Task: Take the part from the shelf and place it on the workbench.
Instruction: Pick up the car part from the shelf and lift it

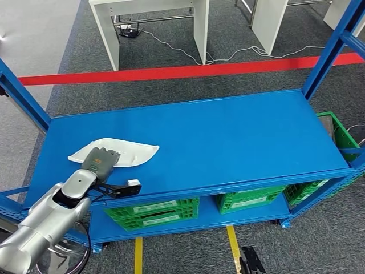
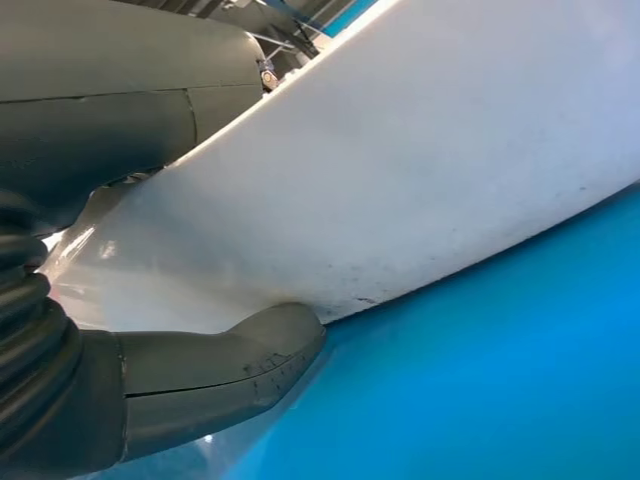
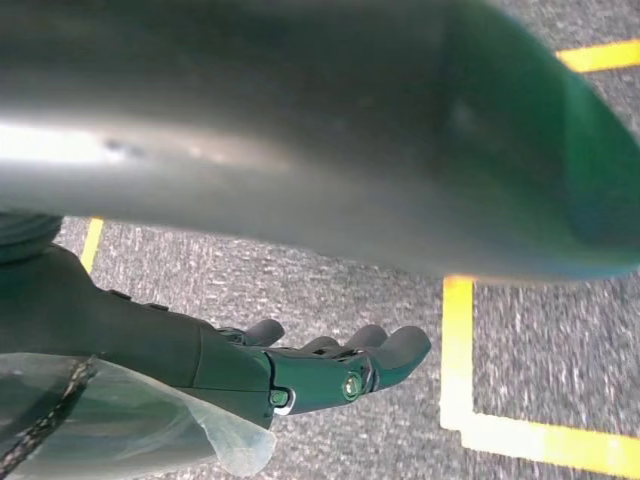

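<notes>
The flat white plastic part, long and tapering to a point, is lying on the blue metal shelf near its left end, and the robot's left hand is resting on the near edge of it. In the left wrist view the thick grey thumb is tucking under the part's rim where it meets the shelf, with the dark fingers lying over the top, so the hand is closing on the part in a pinch, though how firmly it is gripping cannot be told.

The right hand is hanging over the grey carpet with its fingers loosely extended and holding nothing.

To do this step well, the thumb should probably be sliding further beneath the rim before lifting, since the part looks thin, smooth and wide, and a grip at one end is likely to let it tilt or slip. Raising it slowly and level seems wise.
</notes>
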Motion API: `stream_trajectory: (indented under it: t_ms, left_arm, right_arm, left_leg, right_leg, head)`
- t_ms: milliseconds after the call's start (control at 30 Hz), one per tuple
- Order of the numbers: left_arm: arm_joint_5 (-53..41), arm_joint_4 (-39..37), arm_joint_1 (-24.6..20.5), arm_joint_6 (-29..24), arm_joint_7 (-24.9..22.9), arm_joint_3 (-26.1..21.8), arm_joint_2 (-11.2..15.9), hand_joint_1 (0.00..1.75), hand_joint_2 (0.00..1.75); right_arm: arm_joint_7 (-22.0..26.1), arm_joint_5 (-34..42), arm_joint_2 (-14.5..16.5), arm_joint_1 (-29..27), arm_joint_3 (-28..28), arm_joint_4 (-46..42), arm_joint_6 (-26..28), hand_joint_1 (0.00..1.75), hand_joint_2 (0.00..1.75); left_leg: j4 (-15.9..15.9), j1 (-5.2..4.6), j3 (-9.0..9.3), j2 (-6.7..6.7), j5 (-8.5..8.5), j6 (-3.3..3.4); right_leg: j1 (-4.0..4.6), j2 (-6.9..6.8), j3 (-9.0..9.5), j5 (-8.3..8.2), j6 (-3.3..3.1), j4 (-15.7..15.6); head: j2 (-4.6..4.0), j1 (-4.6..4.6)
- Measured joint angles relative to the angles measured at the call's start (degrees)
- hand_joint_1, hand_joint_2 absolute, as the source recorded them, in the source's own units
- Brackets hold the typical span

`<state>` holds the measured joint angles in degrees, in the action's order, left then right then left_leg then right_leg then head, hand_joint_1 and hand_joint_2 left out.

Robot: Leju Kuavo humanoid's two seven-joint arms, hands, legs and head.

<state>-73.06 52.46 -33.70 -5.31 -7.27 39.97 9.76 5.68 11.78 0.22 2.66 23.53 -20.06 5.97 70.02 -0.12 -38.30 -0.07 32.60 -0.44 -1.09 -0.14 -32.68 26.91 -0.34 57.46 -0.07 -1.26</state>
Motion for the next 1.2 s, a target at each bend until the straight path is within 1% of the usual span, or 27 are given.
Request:
stream_trajectory:
  t_ms: [33, 67, 100, 167, 233, 267, 367, 400, 433, 467, 533, 567, 600, 633, 700, 733, 767, 833, 900, 933, 967, 1033, 1067, 1100, 1133, 1167, 1200]
  left_arm:
    - [0.0, -0.1, 0.2, 0.0, 0.0, 0.0, 0.0, 1.75, 1.75]
    - [0.0, -0.1, 0.3, -0.1, 0.0, 0.0, 0.0, 1.75, 1.75]
    - [-0.1, -0.1, 0.4, -0.1, 0.0, 0.0, 0.0, 1.75, 1.75]
    - [-0.1, -0.1, 0.4, -0.2, 0.1, 0.0, 0.0, 1.75, 1.75]
    - [-0.1, -0.1, 0.2, -0.2, 0.1, -0.1, 0.0, 1.75, 1.75]
    - [-0.1, -0.1, 0.2, -0.2, 0.1, -0.1, 0.0, 1.75, 1.75]
    - [-0.2, -0.1, 0.0, -0.3, 0.1, -0.1, -0.2, 1.75, 1.75]
    - [-0.2, -0.1, -0.1, -0.3, 0.2, -0.1, -0.2, 1.75, 1.75]
    - [-0.2, -0.1, -0.2, -0.5, 0.3, -0.1, -0.3, 1.75, 1.31]
    - [-0.2, -0.1, -0.2, -0.8, 0.5, -0.1, -0.4, 1.75, 1.31]
    - [-0.3, -0.1, 0.1, -2.6, 1.4, -0.1, -0.5, 1.75, 1.31]
    - [-0.3, -0.1, 0.4, -4.5, 2.0, -0.1, -0.4, 1.75, 1.75]
    - [-0.3, -0.1, 0.8, -7.0, 2.8, -0.3, -0.4, 1.75, 1.75]
    - [-0.3, 0.0, 1.4, -10.5, 3.7, -0.5, -0.3, 1.75, 1.75]
    - [0.1, 0.8, 3.0, -18.9, 5.9, -1.5, -0.1, 1.75, 1.75]
    - [0.6, 1.6, 3.8, -23.4, 7.3, -2.2, 0.0, 1.75, 1.75]
    - [1.3, 2.8, 4.8, -27.2, 9.4, -3.0, -0.2, 1.75, 1.75]
    - [3.3, 8.6, 8.3, -32.1, 18.1, -6.8, -2.2, 1.75, 1.75]
    - [5.0, 17.6, 12.7, -34.1, 32.3, -12.9, -5.7, 1.75, 1.75]
    - [5.7, 21.8, 14.4, -34.6, 38.6, -15.5, -7.3, 1.75, 1.75]
    - [6.7, 25.3, 15.8, -34.9, 42.6, -17.6, -8.2, 1.75, 1.75]
    - [9.3, 30.4, 18.0, -34.9, 44.2, -20.5, -9.5, 1.75, 1.75]
    - [10.7, 32.2, 19.0, -34.9, 43.8, -21.7, -10.2, 1.75, 1.75]
    - [11.9, 33.7, 19.9, -34.9, 44.1, -22.9, -11.0, 1.75, 1.75]
    - [12.9, 34.9, 20.7, -34.9, 44.8, -24.0, -11.8, 1.75, 1.75]
    - [13.6, 35.9, 21.3, -34.9, 45.7, -24.8, -12.5, 1.75, 1.75]
    - [14.0, 36.8, 21.8, -34.9, 46.3, -25.5, -13.2, 1.75, 1.75]
  right_arm:
    - [0.0, 0.0, 0.0, 0.0, 0.0, 0.0, 0.0, 0.0, 0.0]
    - [0.0, 0.0, 0.0, -0.1, -0.1, 0.0, 0.0, 0.0, 0.0]
    - [0.0, 0.0, 0.0, -0.1, -0.1, 0.0, 0.0, 0.0, 0.0]
    - [0.0, 0.0, 0.0, -0.1, -0.2, 0.0, 0.0, 0.0, 0.0]
    - [0.0, 0.0, 0.0, 0.0, -0.3, 0.0, 0.0, 0.0, 0.0]
    - [0.0, 0.0, 0.0, 0.0, -0.3, 0.0, 0.0, 0.0, 0.0]
    - [0.0, 0.0, 0.0, 0.1, -0.3, -0.1, 0.0, 0.0, 0.0]
    - [0.0, 0.0, 0.0, 0.1, -0.3, -0.1, 0.0, 0.0, 0.0]
    - [0.0, -0.1, 0.0, 0.2, -0.3, -0.1, -0.1, 0.0, 0.0]
    - [-0.1, -0.1, 0.0, 0.3, -0.4, -0.2, -0.1, 0.0, 0.0]
    - [-0.2, -0.2, 0.0, 0.2, -0.4, -0.3, -0.2, 0.0, 0.0]
    - [-0.2, -0.3, 0.0, 0.1, -0.4, -0.3, -0.2, 0.0, 0.0]
    - [-0.2, -0.4, 0.0, 0.0, -0.4, -0.3, -0.2, 0.0, 0.0]
    - [-0.2, -0.6, 0.0, 0.0, -0.4, -0.3, -0.3, 0.0, 0.0]
    - [-0.2, -1.0, -0.1, 0.0, -0.4, -0.4, -0.4, 0.0, 0.0]
    - [-0.2, -1.2, -0.1, 0.1, -0.4, -0.5, -0.5, 0.0, 0.0]
    - [-0.2, -1.3, -0.1, 0.2, -0.4, -0.5, -0.7, 0.0, 0.0]
    - [0.0, -1.4, -0.1, 0.1, -0.4, -0.6, -1.0, 0.0, 0.0]
    - [0.1, -1.3, -0.1, 0.1, -0.4, -0.6, -1.2, 0.0, 0.0]
    - [0.3, -1.2, -0.1, 0.2, -0.4, -0.5, -1.1, 0.0, 0.0]
    - [0.4, -1.1, -0.1, 0.4, -0.4, -0.5, -1.1, 0.0, 0.0]
    - [0.7, -1.0, 0.0, 0.5, -0.4, -0.5, -1.1, 0.0, 0.0]
    - [0.7, -1.0, 0.0, 0.4, -0.4, -0.4, -1.1, 0.0, 0.0]
    - [0.8, -0.9, 0.0, 0.3, -0.4, -0.3, -1.1, 0.0, 0.0]
    - [0.7, -0.9, 0.0, 0.3, -0.4, -0.2, -1.0, 0.0, 0.0]
    - [0.7, -0.8, 0.0, 0.3, -0.4, -0.1, -1.0, 0.0, 0.0]
    - [0.8, -0.8, 0.0, 0.4, -0.4, -0.1, -1.0, 0.0, 0.0]
  left_leg:
    - [3.3, 0.05, -1.57, 0.0, 1.08, -0.07]
    - [5.0, 0.09, -2.39, 0.0, 1.13, -0.06]
    - [4.2, 0.11, -2.08, 0.0, -0.07, 0.07]
    - [-3.2, 0.08, 1.21, -0.01, -4.42, 0.61]
    - [-10.1, -0.1, 4.34, -0.03, -6.83, 1.22]
    - [-11.7, -0.2, 5.01, -0.05, -7.06, 1.42]
    - [-12.5, -0.21, 5.22, -0.05, -7.07, 1.9]
    - [-12.9, -0.07, 5.43, -0.01, -7.29, 2.17]
    - [-13.3, 0.1, 5.59, 0.06, -7.53, 2.42]
    - [-13.6, 0.21, 5.67, 0.14, -7.68, 2.59]
    - [-13.6, 0.15, 5.52, 0.22, -7.71, 2.77]
    - [-13.6, 0.12, 5.47, 0.22, -7.7, 2.78]
    - [-13.5, 0.09, 5.46, 0.21, -7.68, 2.77]
    - [-13.5, 0.09, 5.47, 0.19, -7.64, 2.73]
    - [-13.2, 0.11, 5.47, 0.16, -7.4, 2.43]
    - [-12.8, 0.02, 5.31, 0.15, -7.24, 2.21]
    - [-12.5, -0.08, 5.14, 0.15, -7.15, 1.95]
    - [-12.2, -0.3, 4.79, 0.17, -7.09, 1.59]
    - [-11.9, -0.26, 4.68, 0.11, -6.63, 1.22]
    - [-10.8, -0.18, 4.38, 0.07, -5.65, 0.96]
    - [-8.6, -0.08, 3.64, 0.03, -4.05, 0.67]
    - [-1.4, 0.09, 0.86, 0.02, 0.07, 0.21]
    - [2.2, 0.14, -0.63, 0.02, 1.58, 0.1]
    - [4.2, 0.14, -1.48, 0.02, 2.11, 0.08]
    - [4.3, 0.14, -1.39, 0.02, 1.58, 0.17]
    - [2.0, 0.13, -0.14, 0.02, 0.06, 0.35]
    - [-1.9, 0.11, 1.97, 0.02, -1.99, 0.64]
  right_leg:
    - [0.01, -0.01, 0.0, 0.02, -0.03, 0.0]
    - [0.02, 0.01, 0.03, 0.04, -0.04, 0.0]
    - [0.02, 0.04, 0.13, 0.07, -0.04, 0.0]
    - [0.04, 0.12, 0.44, 0.17, 0.07, 0.0]
    - [0.21, 0.18, 0.48, 0.28, 0.42, 0.0]
    - [0.25, 0.2, 0.4, 0.28, 0.67, 0.0]
    - [0.21, 0.24, 0.31, 0.21, 1.65, -0.2]
    - [0.23, 0.25, 0.03, 0.68, 1.95, 0.3]
    - [0.26, 0.25, -0.78, 1.73, 2.19, 1.8]
    - [0.25, 0.26, -2.21, 3.29, 2.36, 4.6]
    - [0.26, 0.21, -5.97, 6.69, 2.68, 12.3]
    - [0.25, 0.21, -7.34, 7.4, 2.8, 15.1]
    - [0.25, 0.2, -7.83, 7.1, 2.87, 15.9]
    - [0.24, 0.19, -7.16, 5.68, 2.87, 14.4]
    - [0.21, 0.15, -3.53, 1.78, 2.69, 6.7]
    - [0.23, 0.18, -1.71, 0.57, 2.5, 3.1]
    - [0.25, 0.23, -0.56, 0.09, 2.27, 0.9]
    - [0.36, 0.33, -0.01, 0.35, 1.73, 0.0]
    - [0.23, 0.24, -0.01, 0.2, 1.07, 0.0]
    - [0.13, 0.26, 0.06, 0.04, 0.73, -0.1]
    - [0.02, 0.37, 0.13, -0.15, 0.44, -0.2]
    - [-0.01, 0.69, 0.13, -0.27, 0.19, -0.2]
    - [0.01, 0.76, 0.05, -0.27, 0.17, -0.2]
    - [0.04, 0.69, -0.05, -0.28, 0.17, -0.1]
    - [0.08, 0.61, -0.16, -0.28, 0.18, -0.1]
    - [0.12, 0.53, -0.23, -0.29, 0.19, 0.0]
    - [0.16, 0.47, -0.25, -0.33, 0.24, 0.0]
  head:
    - [0.01, -0.01]
    - [0.01, -0.01]
    - [0.01, 0.0]
    - [0.01, 0.0]
    - [0.0, -0.03]
    - [0.01, -0.06]
    - [0.0, -0.08]
    - [0.0, -0.16]
    - [0.0, -0.31]
    - [0.0, -0.44]
    - [0.0, -0.58]
    - [0.0, -0.57]
    - [0.01, -0.57]
    - [0.0, -0.58]
    - [0.0, -0.57]
    - [0.0, -0.57]
    - [0.0, -0.54]
    - [0.0, -0.48]
    - [0.0, -0.59]
    - [0.0, -0.61]
    - [0.0, -0.58]
    - [0.0, -0.39]
    - [0.01, -0.35]
    - [0.01, -0.34]
    - [0.01, -0.36]
    - [0.01, -0.37]
    - [0.0, -0.37]
